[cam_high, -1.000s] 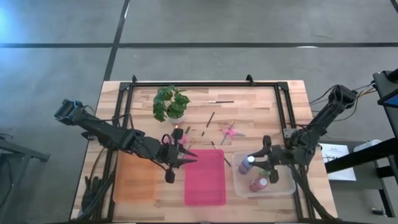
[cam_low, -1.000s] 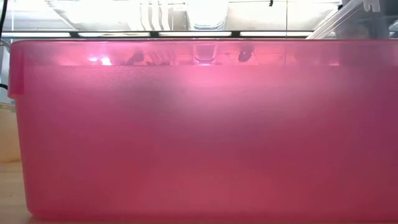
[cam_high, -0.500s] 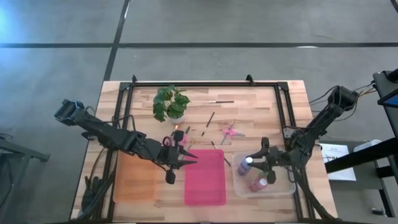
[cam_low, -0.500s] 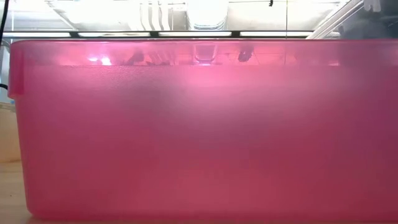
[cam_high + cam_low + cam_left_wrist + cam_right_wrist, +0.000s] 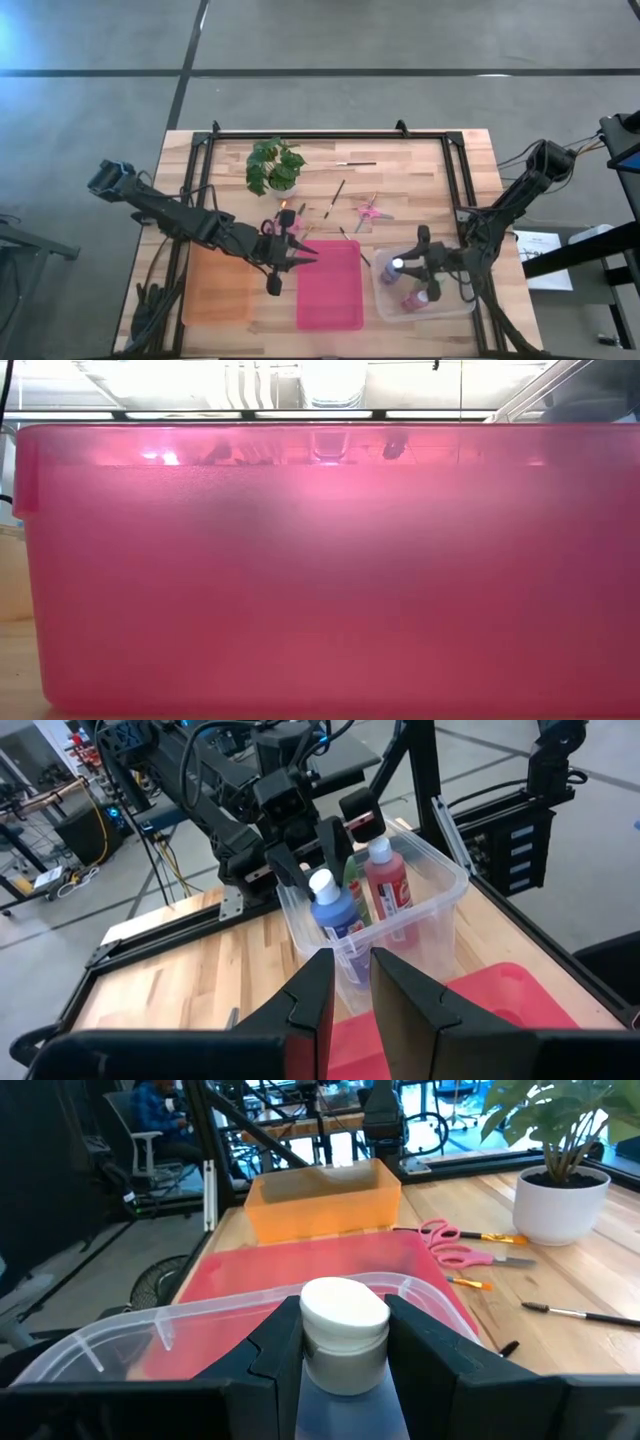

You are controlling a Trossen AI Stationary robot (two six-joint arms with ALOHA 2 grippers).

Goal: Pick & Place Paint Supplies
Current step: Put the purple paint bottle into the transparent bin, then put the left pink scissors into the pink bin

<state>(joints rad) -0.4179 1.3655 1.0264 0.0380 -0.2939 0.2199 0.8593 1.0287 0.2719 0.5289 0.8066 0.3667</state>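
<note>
The pale wooden table [image 5: 420, 160] is seen from above, with three bins along its near edge: an orange translucent bin [image 5: 215, 285], a pink plastic bin [image 5: 330, 285] and a clear plastic bin [image 5: 385, 300]. In the clear bin a pink-red paint bottle [image 5: 388, 885] is already stood.

The right gripper [image 5: 415, 268] is held over that bin, its fingers closed against the neck of the blue paint bottle with a white cap [image 5: 344, 1318]; the bottle hangs inside the bin's walls, just beside the pink-red one.

The left gripper [image 5: 292, 250] is poised at the pink bin's edge, its fingers nearly together; no object is seen between them from the wrist.

Pink-handled scissors [image 5: 370, 211] and thin dark-handled brushes [image 5: 337, 192] lie loose on the wood, near a green potted plant [image 5: 275, 165].

If the bottle is released while tilted, it may be tipped against its neighbour and both toppled.
</note>
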